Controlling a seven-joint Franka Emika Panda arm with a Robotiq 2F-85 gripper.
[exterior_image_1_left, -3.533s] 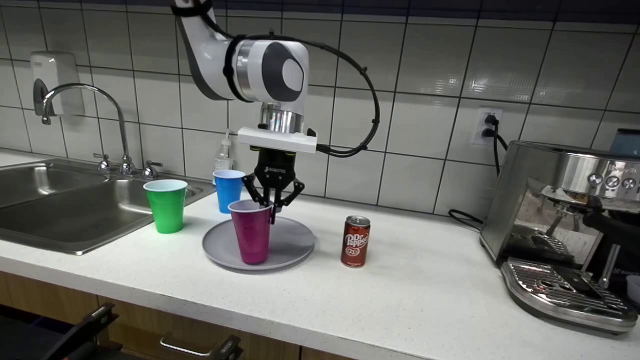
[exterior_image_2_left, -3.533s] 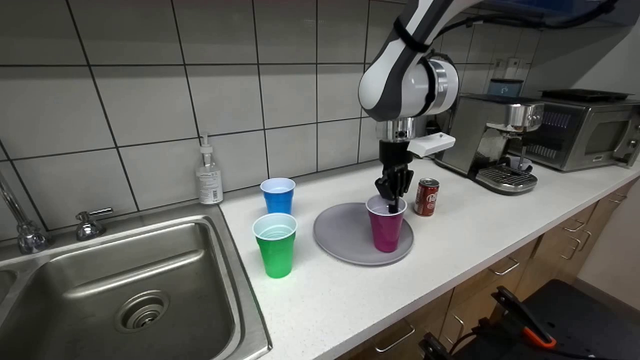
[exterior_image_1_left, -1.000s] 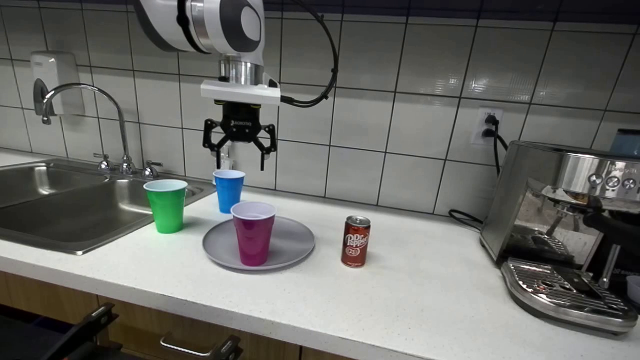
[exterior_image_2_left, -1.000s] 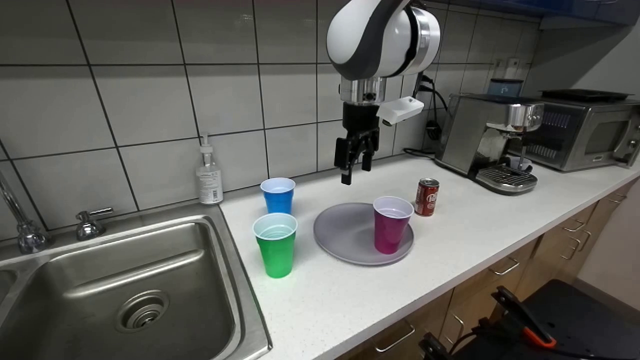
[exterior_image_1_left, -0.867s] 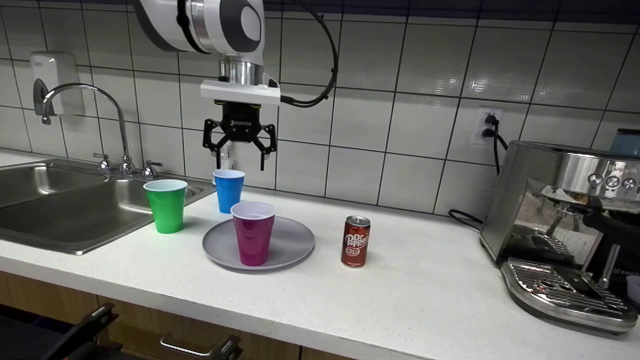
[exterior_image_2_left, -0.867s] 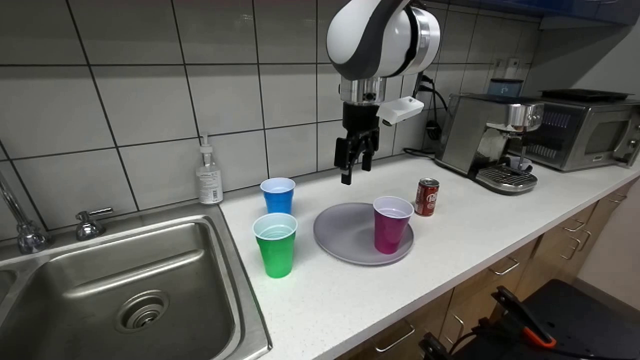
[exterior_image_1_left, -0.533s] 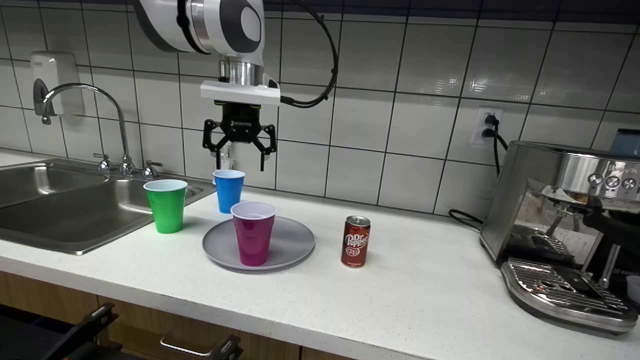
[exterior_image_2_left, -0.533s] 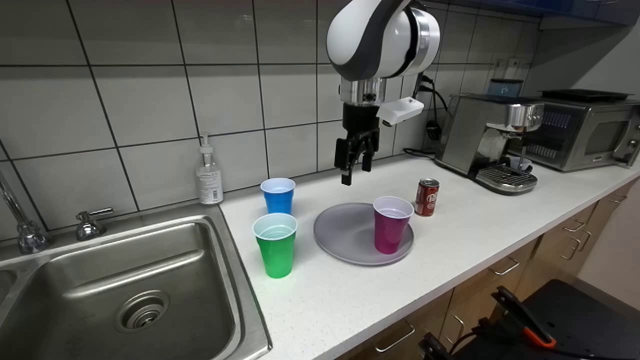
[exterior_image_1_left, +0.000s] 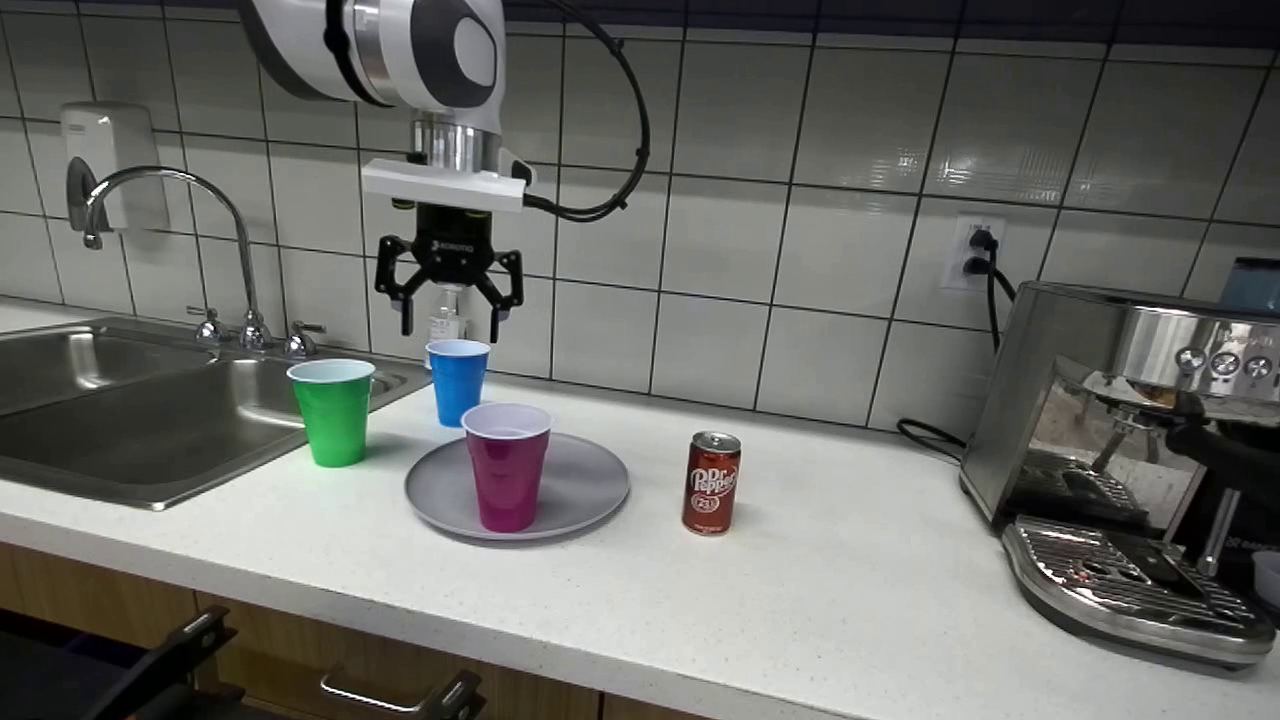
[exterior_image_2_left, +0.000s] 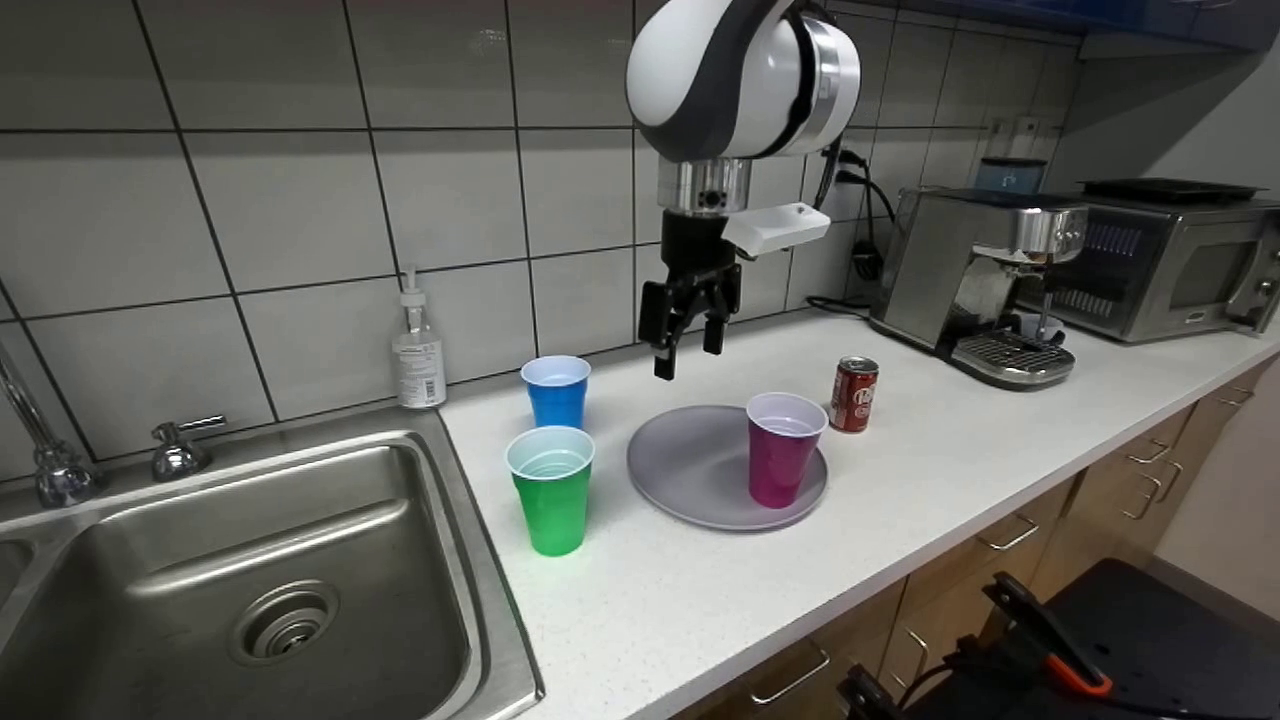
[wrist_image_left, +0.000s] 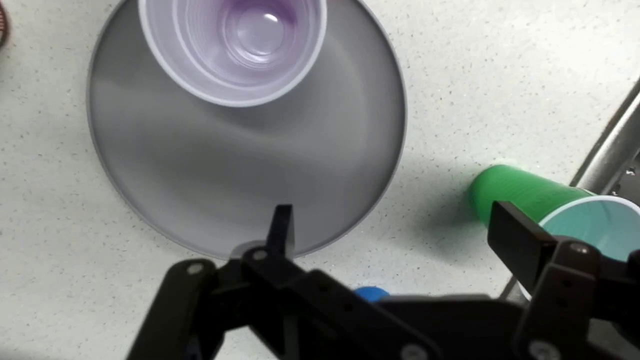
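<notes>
My gripper (exterior_image_1_left: 450, 328) hangs open in the air with nothing between its fingers, above the back of the counter. In the wrist view the fingertips stand wide apart, one over the rim of the grey plate (wrist_image_left: 240, 165), the other in front of the green cup (wrist_image_left: 515, 190). A purple cup (exterior_image_1_left: 508, 480) stands upright on the plate, towards its front. Nearest below the gripper in an exterior view is the blue cup (exterior_image_1_left: 458, 385), mostly hidden behind the gripper in the wrist view. The green cup (exterior_image_2_left: 555, 510) stands beside the sink. All cups are apart from the gripper (exterior_image_2_left: 690, 358).
A red soda can (exterior_image_1_left: 712, 485) stands on the counter beside the plate. The sink (exterior_image_2_left: 490, 620) with its faucet (exterior_image_1_left: 240, 235) lies at one end. A soap bottle (exterior_image_2_left: 418, 360) stands behind it. A coffee machine (exterior_image_2_left: 990, 290) and a microwave (exterior_image_2_left: 1190, 270) occupy the far end.
Earlier the gripper was down at the purple cup's rim with its fingers close together. It has since risen and opened, leaving the cup on the plate. Lately it has shifted left in both exterior views.
</notes>
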